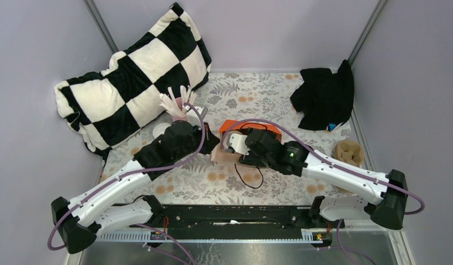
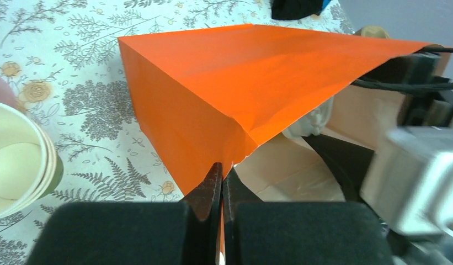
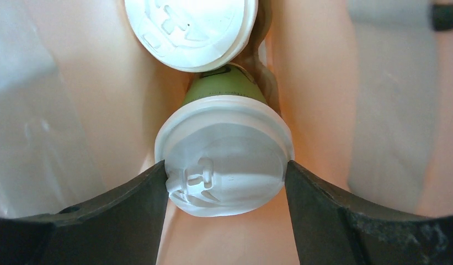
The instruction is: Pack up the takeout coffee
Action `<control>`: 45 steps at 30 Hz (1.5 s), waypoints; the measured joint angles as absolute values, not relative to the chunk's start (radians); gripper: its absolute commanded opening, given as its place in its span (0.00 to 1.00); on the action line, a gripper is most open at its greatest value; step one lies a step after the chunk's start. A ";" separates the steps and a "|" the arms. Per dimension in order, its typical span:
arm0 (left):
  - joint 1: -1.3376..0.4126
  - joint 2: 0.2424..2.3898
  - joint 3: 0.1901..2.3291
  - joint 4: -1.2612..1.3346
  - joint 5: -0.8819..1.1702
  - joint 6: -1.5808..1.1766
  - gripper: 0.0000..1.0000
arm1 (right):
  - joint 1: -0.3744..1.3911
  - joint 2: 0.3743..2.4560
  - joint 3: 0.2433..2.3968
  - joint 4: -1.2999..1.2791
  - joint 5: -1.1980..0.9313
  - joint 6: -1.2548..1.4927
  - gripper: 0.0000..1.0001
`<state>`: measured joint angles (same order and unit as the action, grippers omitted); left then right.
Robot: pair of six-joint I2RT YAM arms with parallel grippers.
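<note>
The orange paper bag (image 1: 239, 125) stands upright at the table's middle, mouth facing up. My left gripper (image 2: 222, 172) is shut on the bag's (image 2: 240, 83) left mouth edge, which is pinched between its fingers. My right gripper (image 3: 227, 176) reaches inside the bag (image 3: 102, 121), with a finger pressing each side of the white lid of a green takeout coffee cup (image 3: 227, 149). A second lidded takeout coffee cup (image 3: 191, 27) sits deeper in the bag, just beyond the first. From above, both grippers (image 1: 210, 144) (image 1: 230, 144) meet at the bag's mouth and the cups are hidden.
A checkered pillow (image 1: 136, 72) fills the back left, with a pink cup of white sticks (image 1: 179, 105) beside it. Lidless stacked cups (image 2: 20, 165) stand left of the bag. Black cloth (image 1: 323, 99) lies back right, a cardboard carrier (image 1: 348, 152) at the right, a black cable (image 1: 249, 178) near the middle.
</note>
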<state>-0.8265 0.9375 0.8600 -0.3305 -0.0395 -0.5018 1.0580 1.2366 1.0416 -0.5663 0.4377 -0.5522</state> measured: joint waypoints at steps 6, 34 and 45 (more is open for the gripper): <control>-0.826 0.972 0.925 -0.395 -0.084 -0.503 0.00 | 1.057 1.177 1.040 -0.568 0.383 -0.668 0.68; -0.826 0.984 0.936 -0.418 -0.085 -0.486 0.00 | 1.042 1.289 1.032 -0.517 0.461 -0.831 0.67; -0.826 0.984 0.936 -0.417 -0.067 -0.463 0.00 | 0.991 1.274 0.961 -0.458 0.452 -0.827 0.67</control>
<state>-0.8265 0.9840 0.9363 -0.4168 -0.0673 -0.4633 0.9913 1.2739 0.9607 -0.4583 0.4519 -0.8272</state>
